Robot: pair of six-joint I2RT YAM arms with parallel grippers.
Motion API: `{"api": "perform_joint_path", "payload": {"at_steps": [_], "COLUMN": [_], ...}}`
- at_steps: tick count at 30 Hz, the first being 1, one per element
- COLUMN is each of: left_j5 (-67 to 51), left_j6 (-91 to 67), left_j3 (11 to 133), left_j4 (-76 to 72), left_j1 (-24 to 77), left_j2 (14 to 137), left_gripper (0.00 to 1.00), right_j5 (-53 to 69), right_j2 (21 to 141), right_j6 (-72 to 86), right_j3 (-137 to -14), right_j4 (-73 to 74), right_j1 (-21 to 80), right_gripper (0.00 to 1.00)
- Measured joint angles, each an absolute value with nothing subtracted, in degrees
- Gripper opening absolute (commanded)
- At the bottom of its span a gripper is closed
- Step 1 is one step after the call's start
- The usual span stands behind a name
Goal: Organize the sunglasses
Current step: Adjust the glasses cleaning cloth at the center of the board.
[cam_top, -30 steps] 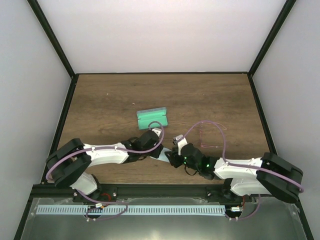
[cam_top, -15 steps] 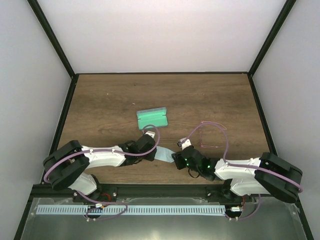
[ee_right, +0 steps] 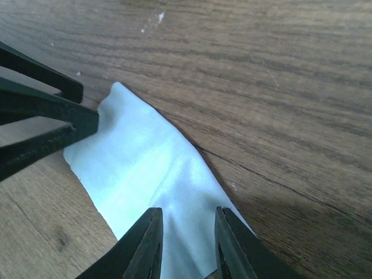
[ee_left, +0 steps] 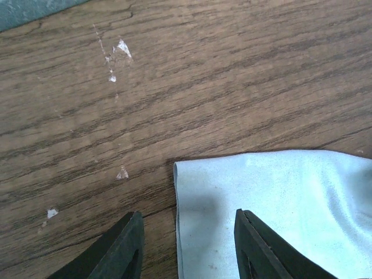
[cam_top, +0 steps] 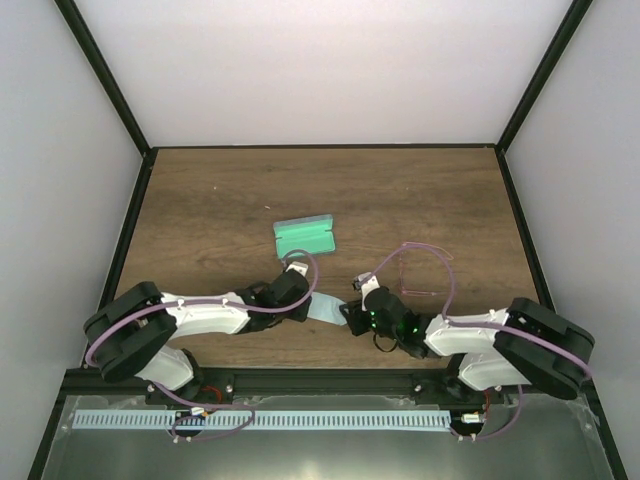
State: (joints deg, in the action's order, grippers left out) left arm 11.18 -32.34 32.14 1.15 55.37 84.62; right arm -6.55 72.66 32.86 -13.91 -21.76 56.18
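— Where do we have the sunglasses point(cam_top: 415, 291) now?

— On the wood, right of the middle and in front of the right arm. Nothing touches them, and they lie where they lay a second ago. The green case point(cam_top: 304, 235) also has not moved; it sits farther back, well apart from them

— So what did change?

— Only our work around the blue cloth point(cam_top: 324, 309). A second ago the left gripper point(ee_left: 186, 247) was nearer to the case. It has since drawn back toward our bases, and the cloth now lies flat and more uncovered between the two grippers

— And the grippers themselves?

— The left one is spread wide: one finger stands over bare wood, the other over the corner of the cloth, so it holds nothing. The right gripper point(ee_right: 187, 244) has its fingers close together with the end of the cloth between them. We cannot tell if it really pinches it, because the contact is below the edge of the view

— What does it mean for the task?

— We judge that we are busy with the cloth, and the sunglasses are not yet put away
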Motion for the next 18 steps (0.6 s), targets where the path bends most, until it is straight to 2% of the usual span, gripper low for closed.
{"api": "perform_joint_path", "payload": {"at_steps": [18], "left_j5": [11.9], "left_j6": [-32.7], "left_j3": [31.9], "left_j4": [1.3], "left_j1": [54.4], "left_j2": [83.1], "left_gripper": [0.54], "right_j5": [0.3], "right_j2": [81.0], "right_j6": [33.0], "right_j3": [-15.4], "right_j4": [-28.0], "right_j1": [45.6], "right_gripper": [0.31]}}
